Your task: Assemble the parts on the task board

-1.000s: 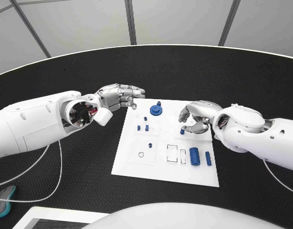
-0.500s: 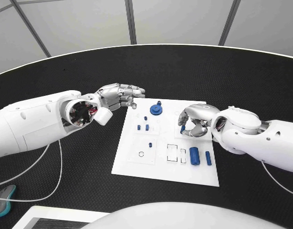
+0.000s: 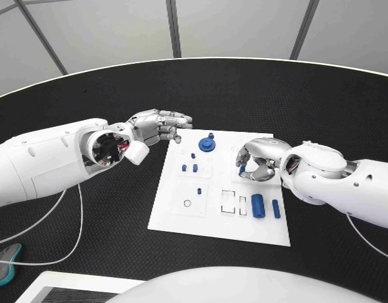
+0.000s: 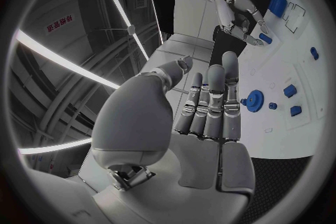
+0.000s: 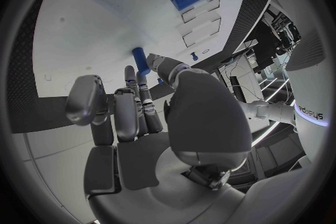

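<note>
Plainly the right hand [image 3: 260,161] sits at the board's [image 3: 181,218] right edge, fingers curled round a small blue peg [image 5: 140,59], seemingly pinched upright to seat it; the left hand [image 3: 158,129] hovers off the far left corner, fingers loosely bent, holding nothing; a gear [image 3: 206,146] stands near the far edge; two cylinders [image 3: 258,206] lie near the right edge, clear of the work.
</note>
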Tool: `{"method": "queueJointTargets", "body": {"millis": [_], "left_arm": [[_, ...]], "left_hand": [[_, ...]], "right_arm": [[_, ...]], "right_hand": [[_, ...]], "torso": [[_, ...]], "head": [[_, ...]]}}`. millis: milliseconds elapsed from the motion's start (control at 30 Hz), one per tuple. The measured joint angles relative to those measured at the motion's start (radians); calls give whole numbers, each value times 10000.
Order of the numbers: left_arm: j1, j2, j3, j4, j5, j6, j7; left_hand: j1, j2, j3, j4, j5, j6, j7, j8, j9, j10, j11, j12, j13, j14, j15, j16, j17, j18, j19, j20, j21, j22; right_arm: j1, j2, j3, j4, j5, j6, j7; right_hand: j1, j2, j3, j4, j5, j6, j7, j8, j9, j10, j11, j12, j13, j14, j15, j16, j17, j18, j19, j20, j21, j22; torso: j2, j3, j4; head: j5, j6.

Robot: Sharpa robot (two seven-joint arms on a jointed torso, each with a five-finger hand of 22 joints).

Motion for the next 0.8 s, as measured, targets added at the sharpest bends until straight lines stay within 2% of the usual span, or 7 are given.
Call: {"method": "queueJointTargets", "body": {"millis": [200,467,800], "left_arm": [[0,5,0,-10,0,1,-5],[0,10,0,-35,0,-7,-13],[0,15,0,-50,0,9,-33]], "left_hand": [[0,0,0,0,0,0,0,0,0,0,0,0,6,0,0,0,0,0,0,0,0,1],[0,0,0,0,0,0,0,0,-1,0,0,0,5,0,0,0,1,0,0,0,-39,1],[0,0,0,0,0,0,0,0,-1,0,0,0,4,0,0,0,1,0,0,0,-39,2]], "right_arm": [[-2,5,0,12,0,-121,47],[-3,1,0,15,0,-125,52],[-4,22,1,-38,0,71,-53]], "right_hand": [[106,105,68,68,0,164,17,52,45,206,-30,117,0,0,0,0,0,0,0,0,0,9],[437,437,249,-32,-1,760,-79,355,207,838,-187,430,86,31,-154,7,113,0,39,-114,159,138],[488,488,242,-111,-2,841,-90,399,232,965,-253,501,162,29,-186,45,139,-1,3,-149,194,164]], "torso": [[0,1,6],[0,1,6],[-1,-1,2]], "head": [[-7,15],[-6,18],[-9,-5]]}}
